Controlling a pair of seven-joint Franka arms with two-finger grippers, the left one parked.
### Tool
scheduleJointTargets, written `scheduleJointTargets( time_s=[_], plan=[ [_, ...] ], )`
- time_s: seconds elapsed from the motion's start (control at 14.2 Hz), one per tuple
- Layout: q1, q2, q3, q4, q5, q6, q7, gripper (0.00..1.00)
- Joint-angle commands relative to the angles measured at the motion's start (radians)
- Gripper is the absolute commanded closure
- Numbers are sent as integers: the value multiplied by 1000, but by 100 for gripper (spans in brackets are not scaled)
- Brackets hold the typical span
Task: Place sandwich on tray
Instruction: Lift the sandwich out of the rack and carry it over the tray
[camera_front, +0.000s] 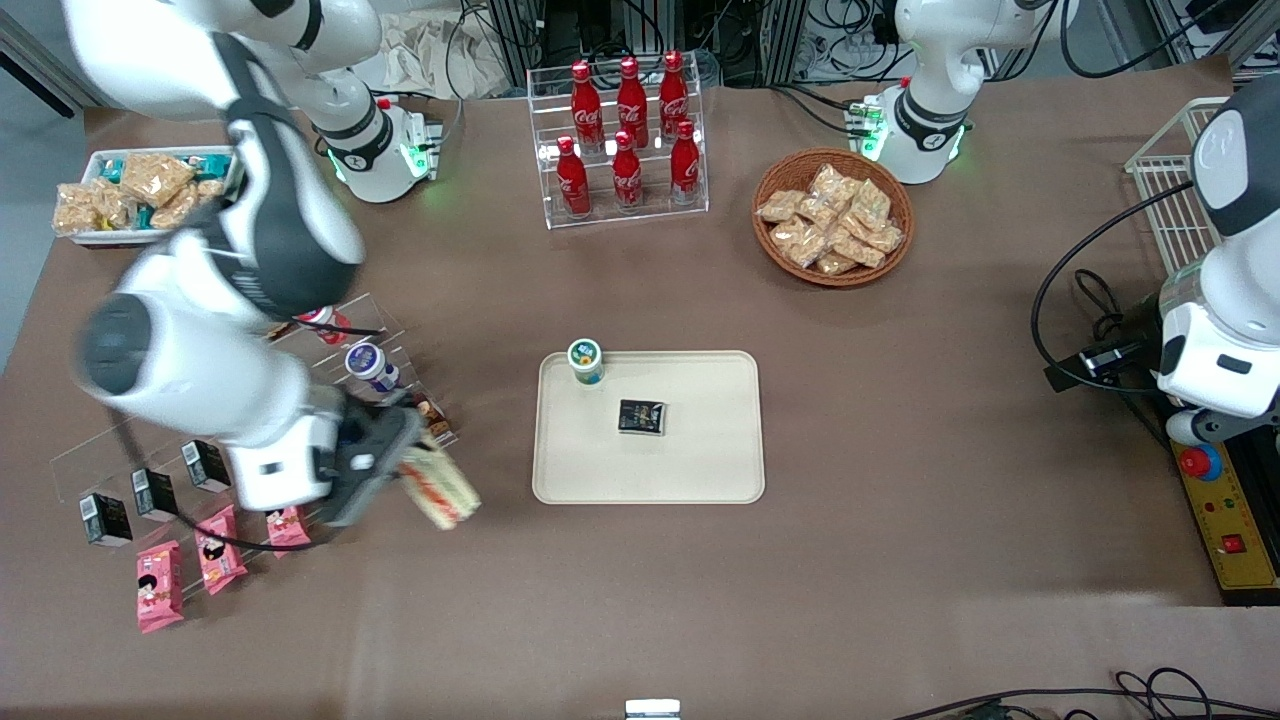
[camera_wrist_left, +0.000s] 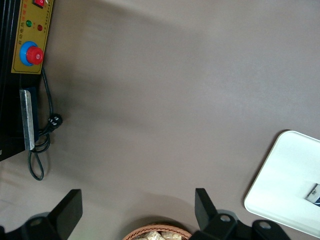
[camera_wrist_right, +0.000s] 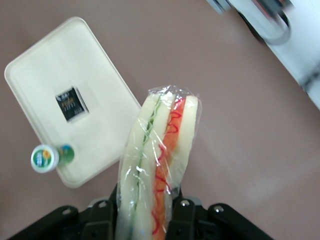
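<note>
The gripper (camera_front: 405, 475) is clamped on the sandwich (camera_front: 440, 488), holding it clear of the table near the acrylic rack (camera_front: 250, 420), at the working arm's end and short of the tray (camera_front: 700, 470). In the wrist view the sandwich (camera_wrist_right: 157, 165) sticks out from between the fingers, wrap intact, with the tray (camera_wrist_right: 30, 65) ahead of it.

To do the carry well, I would keep the height until the sandwich is over the tray's bare part, the stretch nearer the front camera and toward the parked arm's end. I would then lower until the wrap touches before letting go; the clear wrap looks slippery, so a drop from height may let it skid off the low rim.

The tray already holds a small cup (camera_front: 585, 361) at its corner and a dark packet (camera_front: 641, 417) near the middle. The basket (camera_front: 780, 170) is full of snack packs, the white bin (camera_front: 95, 238) holds more, and the clear stand (camera_front: 620, 215) carries six cola bottles (camera_front: 627, 170).
</note>
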Motion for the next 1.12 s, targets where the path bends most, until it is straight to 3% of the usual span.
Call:
scheduleJointTargets(
  time_s=[0.0,0.21,0.42,1.05],
  plan=[
    [110,82,-1,14,-47,138,-2,61],
    [175,167,-3,14,-96,244,-8,61],
    [237,239,-1,14,-201,336,-8,61],
    [267,365,-4,8,-304,448,-8,61]
  ],
)
